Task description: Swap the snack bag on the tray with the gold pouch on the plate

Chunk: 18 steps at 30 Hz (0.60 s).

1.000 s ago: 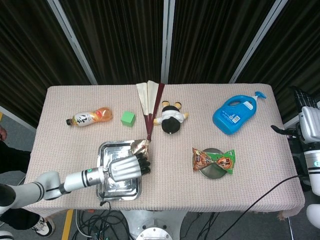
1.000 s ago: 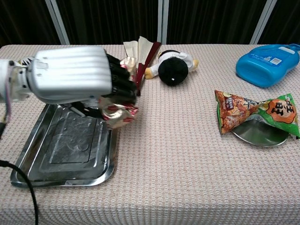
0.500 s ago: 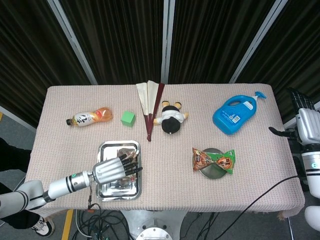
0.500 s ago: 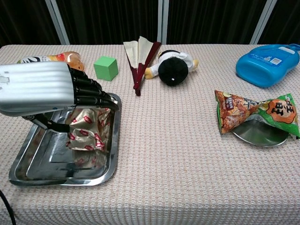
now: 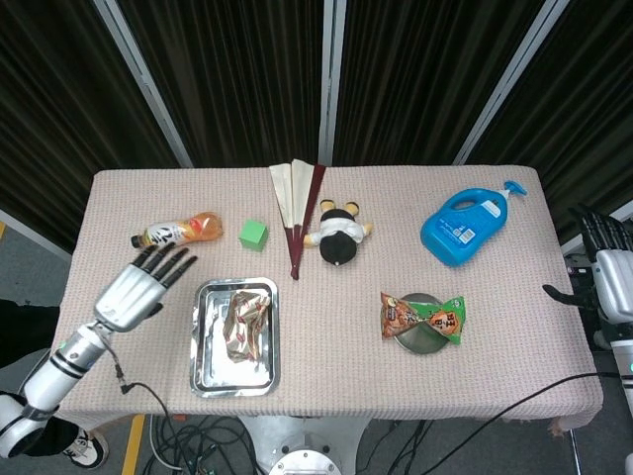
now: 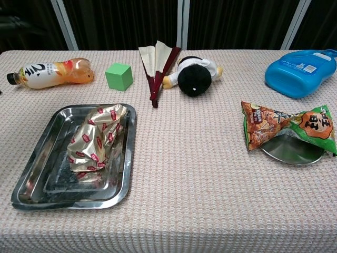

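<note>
Dark curtains are hanging behind the desk. From the head view, the left hand is hovering beside the tray, fingers wide, empty — the right hand is waiting off-desk, fingers unclear. From the chest view, the gold pouch is lying in the tray, the snack bag on the plate — swap seemingly done, bottle and fan obstructing nothing.

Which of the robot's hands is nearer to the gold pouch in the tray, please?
The left hand, open beside the tray holding the gold pouch; the right hand is off the table's right side.

left hand: empty, fingers spread | right hand: frame edge, pose unclear
</note>
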Each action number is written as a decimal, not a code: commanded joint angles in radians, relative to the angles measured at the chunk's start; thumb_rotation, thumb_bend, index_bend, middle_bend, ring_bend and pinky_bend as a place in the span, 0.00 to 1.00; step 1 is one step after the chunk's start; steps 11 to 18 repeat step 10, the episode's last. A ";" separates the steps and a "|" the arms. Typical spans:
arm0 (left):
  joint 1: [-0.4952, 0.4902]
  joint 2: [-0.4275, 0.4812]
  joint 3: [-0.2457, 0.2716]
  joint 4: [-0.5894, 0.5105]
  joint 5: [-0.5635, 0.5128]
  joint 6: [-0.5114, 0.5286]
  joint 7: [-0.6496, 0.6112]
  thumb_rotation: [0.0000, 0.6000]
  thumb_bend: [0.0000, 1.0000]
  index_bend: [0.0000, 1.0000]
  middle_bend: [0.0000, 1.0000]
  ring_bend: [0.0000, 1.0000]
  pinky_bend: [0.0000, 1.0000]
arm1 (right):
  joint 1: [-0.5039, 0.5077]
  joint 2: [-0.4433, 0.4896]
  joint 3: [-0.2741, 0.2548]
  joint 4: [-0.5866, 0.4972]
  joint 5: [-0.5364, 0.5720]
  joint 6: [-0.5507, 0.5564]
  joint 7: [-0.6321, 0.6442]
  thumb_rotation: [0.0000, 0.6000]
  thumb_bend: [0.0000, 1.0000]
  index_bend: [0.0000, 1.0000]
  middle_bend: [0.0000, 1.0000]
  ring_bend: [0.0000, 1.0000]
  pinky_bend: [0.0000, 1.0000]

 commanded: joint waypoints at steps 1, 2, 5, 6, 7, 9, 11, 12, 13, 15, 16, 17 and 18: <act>0.154 0.060 -0.056 -0.050 -0.175 0.083 -0.054 1.00 0.05 0.05 0.09 0.08 0.21 | -0.068 -0.012 -0.071 -0.005 -0.039 0.059 -0.111 1.00 0.00 0.00 0.00 0.00 0.00; 0.183 0.064 -0.058 -0.051 -0.204 0.088 -0.080 1.00 0.05 0.05 0.09 0.08 0.21 | -0.085 -0.021 -0.087 -0.005 -0.035 0.065 -0.133 1.00 0.00 0.00 0.00 0.00 0.00; 0.245 0.076 -0.058 -0.053 -0.255 0.090 -0.151 1.00 0.05 0.05 0.09 0.07 0.20 | -0.124 -0.048 -0.122 -0.003 -0.018 0.073 -0.166 1.00 0.00 0.00 0.00 0.00 0.00; 0.260 0.080 -0.055 -0.053 -0.262 0.090 -0.171 1.00 0.04 0.05 0.09 0.07 0.19 | -0.135 -0.056 -0.131 0.000 -0.014 0.075 -0.168 1.00 0.00 0.00 0.00 0.00 0.00; 0.275 0.084 -0.051 -0.051 -0.262 0.091 -0.186 1.00 0.04 0.05 0.09 0.07 0.19 | -0.145 -0.064 -0.139 0.003 -0.012 0.078 -0.168 1.00 0.00 0.00 0.00 0.00 0.00; 0.304 0.090 -0.035 -0.044 -0.250 0.096 -0.210 1.00 0.04 0.06 0.09 0.07 0.18 | -0.167 -0.078 -0.155 0.012 -0.015 0.088 -0.162 1.00 0.00 0.00 0.00 0.00 0.00; 0.317 0.090 -0.029 -0.040 -0.243 0.101 -0.216 1.00 0.04 0.06 0.09 0.07 0.18 | -0.174 -0.083 -0.160 0.018 -0.019 0.095 -0.162 1.00 0.00 0.00 0.00 0.00 0.00; 0.317 0.090 -0.029 -0.040 -0.243 0.101 -0.216 1.00 0.04 0.06 0.09 0.07 0.18 | -0.174 -0.083 -0.160 0.018 -0.019 0.095 -0.162 1.00 0.00 0.00 0.00 0.00 0.00; 0.317 0.090 -0.029 -0.040 -0.243 0.101 -0.216 1.00 0.04 0.06 0.09 0.07 0.18 | -0.174 -0.083 -0.160 0.018 -0.019 0.095 -0.162 1.00 0.00 0.00 0.00 0.00 0.00; 0.317 0.090 -0.029 -0.040 -0.243 0.101 -0.216 1.00 0.04 0.06 0.09 0.07 0.18 | -0.174 -0.083 -0.160 0.018 -0.019 0.095 -0.162 1.00 0.00 0.00 0.00 0.00 0.00; 0.317 0.090 -0.029 -0.040 -0.243 0.101 -0.216 1.00 0.04 0.06 0.09 0.07 0.18 | -0.174 -0.083 -0.160 0.018 -0.019 0.095 -0.162 1.00 0.00 0.00 0.00 0.00 0.00; 0.317 0.090 -0.029 -0.040 -0.243 0.101 -0.216 1.00 0.04 0.06 0.09 0.07 0.18 | -0.174 -0.083 -0.160 0.018 -0.019 0.095 -0.162 1.00 0.00 0.00 0.00 0.00 0.00; 0.317 0.090 -0.029 -0.040 -0.243 0.101 -0.216 1.00 0.04 0.06 0.09 0.07 0.18 | -0.174 -0.083 -0.160 0.018 -0.019 0.095 -0.162 1.00 0.00 0.00 0.00 0.00 0.00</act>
